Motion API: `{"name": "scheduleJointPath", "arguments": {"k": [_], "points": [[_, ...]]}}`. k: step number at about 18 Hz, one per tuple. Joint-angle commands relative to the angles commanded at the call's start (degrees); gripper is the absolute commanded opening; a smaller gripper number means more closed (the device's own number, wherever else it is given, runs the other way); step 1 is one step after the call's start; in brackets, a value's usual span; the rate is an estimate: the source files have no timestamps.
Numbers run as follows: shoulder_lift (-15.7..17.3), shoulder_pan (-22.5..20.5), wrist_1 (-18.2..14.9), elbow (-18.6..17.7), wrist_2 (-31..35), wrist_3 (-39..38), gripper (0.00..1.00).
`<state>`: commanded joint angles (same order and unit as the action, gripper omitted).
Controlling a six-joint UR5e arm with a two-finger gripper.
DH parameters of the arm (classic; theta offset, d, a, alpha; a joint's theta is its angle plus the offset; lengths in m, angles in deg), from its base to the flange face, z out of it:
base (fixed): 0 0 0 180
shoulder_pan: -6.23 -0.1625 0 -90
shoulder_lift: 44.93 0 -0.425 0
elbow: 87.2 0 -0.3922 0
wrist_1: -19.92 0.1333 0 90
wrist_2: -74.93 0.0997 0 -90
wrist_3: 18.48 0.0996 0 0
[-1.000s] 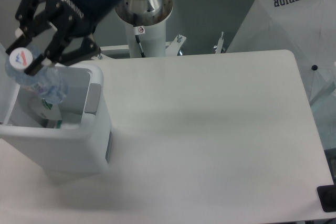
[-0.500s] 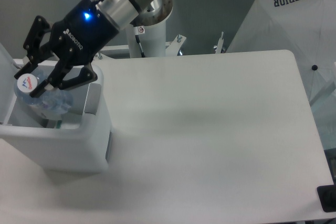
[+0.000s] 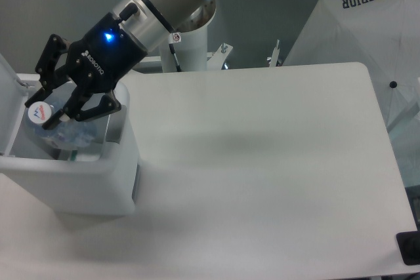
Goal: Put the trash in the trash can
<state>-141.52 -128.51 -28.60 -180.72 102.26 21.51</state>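
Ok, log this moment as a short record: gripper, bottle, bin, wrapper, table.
gripper: gripper over the bin opening, fingers closed on the bottle
bottle: crushed clear bottle with white cap, body partly inside the bin, not released
bin: white trash can at the table's left edge, flip lid open
wrapper: a scrap with a green mark shows inside the bin
table: white table

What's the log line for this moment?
phase: drop-off | claw: shut on bottle | bottle: inside trash can opening, not released | wrapper: in the can | lid: open
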Motion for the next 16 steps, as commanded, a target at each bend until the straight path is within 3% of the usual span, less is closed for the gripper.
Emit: {"name": "scheduleJointPath", "arguments": {"k": [3,5,11,16], "points": [[0.18,-0.96,0.00,0.00,0.00,0.00,0.91],[0.53,-3.77,0.00,0.09,-0.09,-0.09,0.99],[0.53,-15.01,-0.09,0.00,-0.09,0.26,1.00],[-1.48,-22.75,-0.18,-0.79,0.09,4.03,1.00]]}}
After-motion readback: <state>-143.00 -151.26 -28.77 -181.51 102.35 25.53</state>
